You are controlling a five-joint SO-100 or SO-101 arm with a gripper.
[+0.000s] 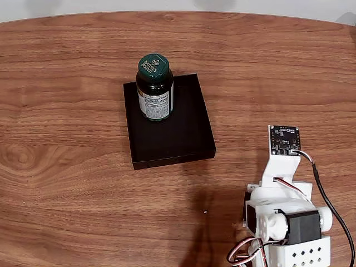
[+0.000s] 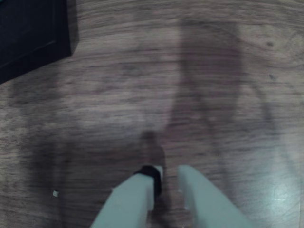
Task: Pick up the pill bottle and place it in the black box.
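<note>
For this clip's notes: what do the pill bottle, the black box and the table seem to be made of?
Pill bottle: probably dark green plastic, glossy with highlights, ridged screw cap, white paper label. Black box: matte, no glare; plastic or coated board, cannot tell. Table: wood grain with soft sheen, likely laminate or veneer.

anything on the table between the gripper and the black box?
Nothing much: in the wrist view bare wood runs from the gripper to the black box corner. A tiny white speck lies off to the left. The pill bottle already stands in the box.
</note>
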